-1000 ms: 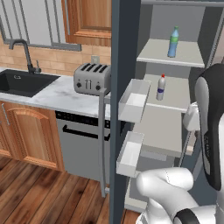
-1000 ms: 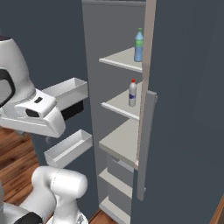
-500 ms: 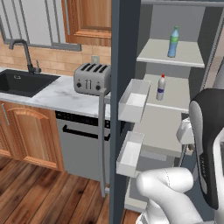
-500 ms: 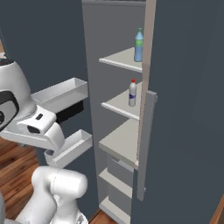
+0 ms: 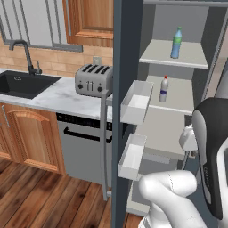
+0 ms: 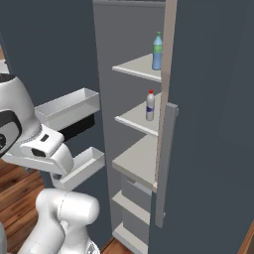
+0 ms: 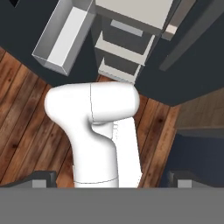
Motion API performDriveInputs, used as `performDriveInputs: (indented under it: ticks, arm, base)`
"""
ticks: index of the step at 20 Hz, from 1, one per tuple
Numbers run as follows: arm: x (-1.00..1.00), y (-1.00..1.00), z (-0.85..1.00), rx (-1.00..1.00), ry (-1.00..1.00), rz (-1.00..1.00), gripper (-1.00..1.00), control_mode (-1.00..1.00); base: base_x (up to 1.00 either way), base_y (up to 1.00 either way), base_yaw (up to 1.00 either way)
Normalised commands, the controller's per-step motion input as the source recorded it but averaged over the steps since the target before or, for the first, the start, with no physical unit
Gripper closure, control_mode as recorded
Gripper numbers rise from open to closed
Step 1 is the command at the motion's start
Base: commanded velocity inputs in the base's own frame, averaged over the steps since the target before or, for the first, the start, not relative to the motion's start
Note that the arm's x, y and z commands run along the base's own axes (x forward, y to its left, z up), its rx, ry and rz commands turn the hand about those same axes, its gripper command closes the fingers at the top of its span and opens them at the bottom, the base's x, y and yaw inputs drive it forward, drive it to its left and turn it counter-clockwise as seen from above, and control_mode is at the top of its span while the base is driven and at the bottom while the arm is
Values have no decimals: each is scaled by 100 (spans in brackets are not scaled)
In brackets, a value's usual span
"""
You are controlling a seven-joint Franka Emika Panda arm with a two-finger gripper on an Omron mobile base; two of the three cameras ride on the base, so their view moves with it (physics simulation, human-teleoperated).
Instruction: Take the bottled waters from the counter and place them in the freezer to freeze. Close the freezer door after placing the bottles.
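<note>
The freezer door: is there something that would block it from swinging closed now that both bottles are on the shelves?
Probably yes: the robot's own arm stands right at the opening, beside the door bins. The bottles sit well inside on the shelves.

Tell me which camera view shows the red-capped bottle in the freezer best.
The left base view: the red-capped bottle stands upright on the second shelf, seen whole and unobstructed. The right base view also shows it, about the same size, near the shelf's front edge.
</note>
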Motion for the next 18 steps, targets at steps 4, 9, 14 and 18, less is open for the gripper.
performDriveInputs:
  ticks: [4,9,14,18]
  arm:
    - [0,0,0,0,0,0,-100,-100]
    - [0,0,0,0,0,0,-100,-100]
    - [-10,0,0,0,0,-1,-100,100]
    - [0,0,0,0,0,0,-100,100]
  base:
    - [0,0,0]
    - [0,0,0]
    - [-7,0,-1]
    - [-61,0,-14]
